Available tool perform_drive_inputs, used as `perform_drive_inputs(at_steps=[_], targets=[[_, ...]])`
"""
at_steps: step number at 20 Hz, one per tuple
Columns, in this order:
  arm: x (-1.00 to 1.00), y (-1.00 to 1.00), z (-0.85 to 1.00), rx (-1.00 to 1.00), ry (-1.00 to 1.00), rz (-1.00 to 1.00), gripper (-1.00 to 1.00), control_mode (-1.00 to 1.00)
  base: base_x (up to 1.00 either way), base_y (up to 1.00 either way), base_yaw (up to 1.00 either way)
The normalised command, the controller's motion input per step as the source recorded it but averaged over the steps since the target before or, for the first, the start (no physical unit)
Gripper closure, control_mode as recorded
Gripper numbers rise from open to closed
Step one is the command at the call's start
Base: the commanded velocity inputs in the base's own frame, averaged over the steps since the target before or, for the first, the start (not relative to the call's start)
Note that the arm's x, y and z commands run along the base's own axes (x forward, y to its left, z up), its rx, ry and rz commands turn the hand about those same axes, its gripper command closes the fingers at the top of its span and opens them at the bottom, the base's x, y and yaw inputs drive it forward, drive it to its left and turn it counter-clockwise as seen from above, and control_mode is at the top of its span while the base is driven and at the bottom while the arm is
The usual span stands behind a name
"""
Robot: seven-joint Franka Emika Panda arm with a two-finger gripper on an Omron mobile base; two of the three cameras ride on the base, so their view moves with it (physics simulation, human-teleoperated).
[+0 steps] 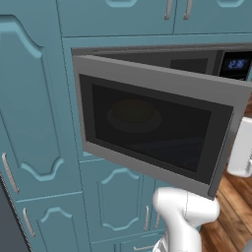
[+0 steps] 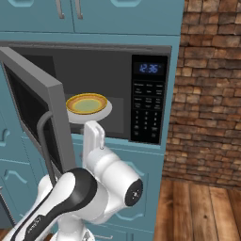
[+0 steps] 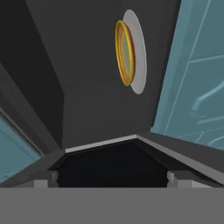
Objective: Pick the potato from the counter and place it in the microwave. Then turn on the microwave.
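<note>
The microwave [image 2: 148,94] stands with its door [image 1: 147,128] swung wide to the left. Inside it, a yellow-rimmed plate [image 2: 86,103] rests on the white turntable, with nothing showing on top of it. The same plate [image 3: 124,52] appears edge-on in the rolled hand view and dimly through the door glass [image 1: 134,113]. My gripper [image 3: 109,180] faces the inner side of the door, open, with nothing between its widely spaced tips. My arm [image 2: 94,141] rises in front of the opening, just below the plate. The potato is out of view.
The open door and its curved handle [image 2: 43,136] stick out on the arm's left. Teal cabinets [image 1: 39,123] surround the oven. A brick wall [image 2: 207,94] and a wooden floor [image 2: 202,207] lie to the right. The keypad with a blue display [image 2: 149,68] sits right of the cavity.
</note>
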Motion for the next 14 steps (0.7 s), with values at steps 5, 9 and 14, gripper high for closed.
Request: perform_drive_inputs(at_steps=[5,9,14], targets=[[-0.10,0.05,0.00,0.01,0.00,0.13,-1.00,-1.00,0.00,0.00,0.00],[-0.21,0.06,0.00,0.00,0.00,0.12,-1.00,-1.00,0.00,0.00,0.00],[-0.29,0.10,0.00,0.00,0.00,0.10,-1.00,-1.00,0.00,0.00,0.00]])
